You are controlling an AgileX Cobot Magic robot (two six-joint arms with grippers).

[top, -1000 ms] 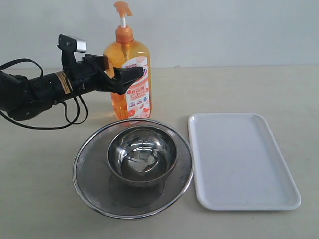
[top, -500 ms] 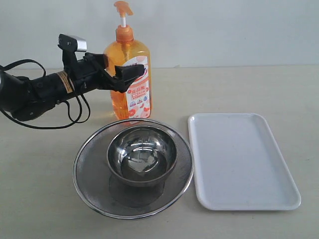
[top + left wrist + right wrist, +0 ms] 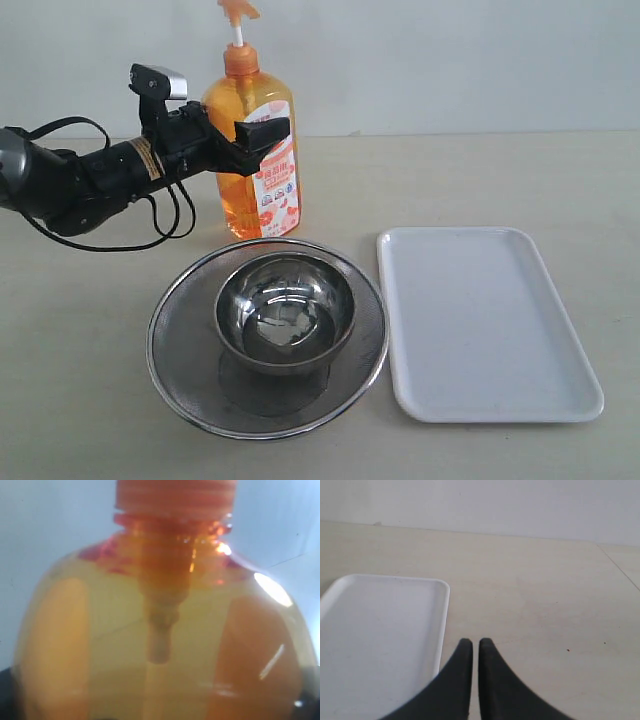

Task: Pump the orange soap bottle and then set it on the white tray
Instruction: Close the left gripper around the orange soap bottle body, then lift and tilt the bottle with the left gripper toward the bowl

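Observation:
The orange soap bottle [image 3: 243, 195] stands upright behind the strainer, its pump head [image 3: 236, 10] touching the top edge of the exterior view. My left gripper [image 3: 256, 133] reaches in from the left and is shut on the bottle's upper body, one black finger [image 3: 264, 131] across the label. The left wrist view is filled by the bottle's shoulder and neck [image 3: 165, 645]. The white tray [image 3: 480, 320] lies flat at the right with nothing on it. My right gripper [image 3: 471, 642] hovers beside the tray's edge [image 3: 442, 625], fingers together and holding nothing; the exterior view does not show it.
A round steel mesh strainer [image 3: 180, 350] with a steel bowl [image 3: 285, 310] inside it sits in front of the bottle, just left of the tray. A wall runs along the back of the table. The left arm's cable [image 3: 165, 235] droops toward the table.
The left gripper has shifted slightly right and the bottle slightly left; the pump head now reaches the top edge of the view. Strainer, bowl and tray have not moved.

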